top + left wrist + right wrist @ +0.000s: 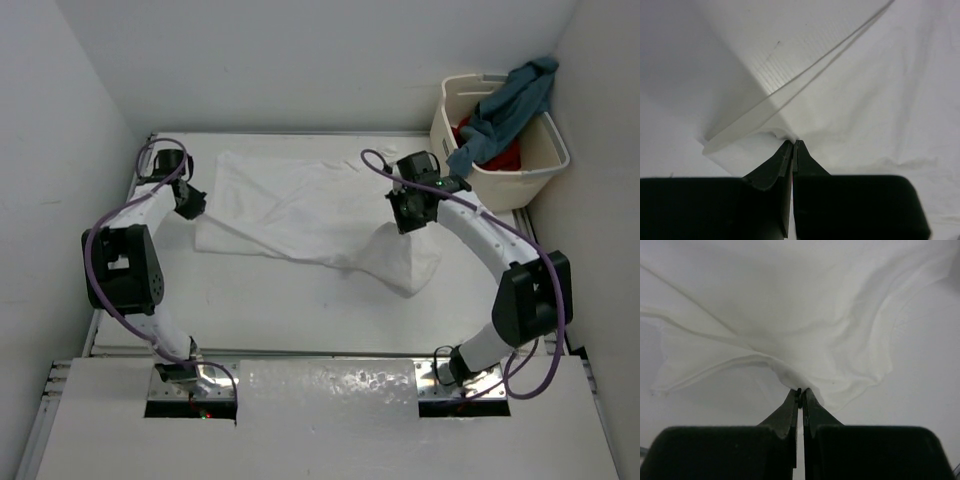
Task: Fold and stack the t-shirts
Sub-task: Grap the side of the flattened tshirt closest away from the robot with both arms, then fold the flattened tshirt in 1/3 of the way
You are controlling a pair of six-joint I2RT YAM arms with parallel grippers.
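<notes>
- The white counter (300,310) is carrying the work, with both arms reaching over it from the near edge.
- The white t-shirt (290,205) is lying spread and wrinkled across the far middle of the counter. Its near left edge is lifted up to the left tool, and its near right part is rising in a peak toward the right arm.
- The cream laundry basket (545,165) is sitting at the far right corner, apart from the white t-shirt.
- The blue-grey t-shirt (505,105) is hanging over the basket's rim and spilling up and outward. The red t-shirt (502,157) is sitting lower inside, mostly hidden beneath it.
- The right tool (408,218) is hovering above the counter and pinching the white t-shirt. Its wrist view is showing the tool (800,392) with jaws pressed together on a bunched fold, and cloth (790,315) fanning away in long creases. The top view is hiding that pinch behind the wrist.
- The left tool (192,205) is sitting at the shirt's left edge. Its wrist view is showing the tool (793,146) with jaws closed to a slit, nipping a corner where layered hems of the cloth (865,100) are meeting. Only this view is showing the doubled edge.
</notes>
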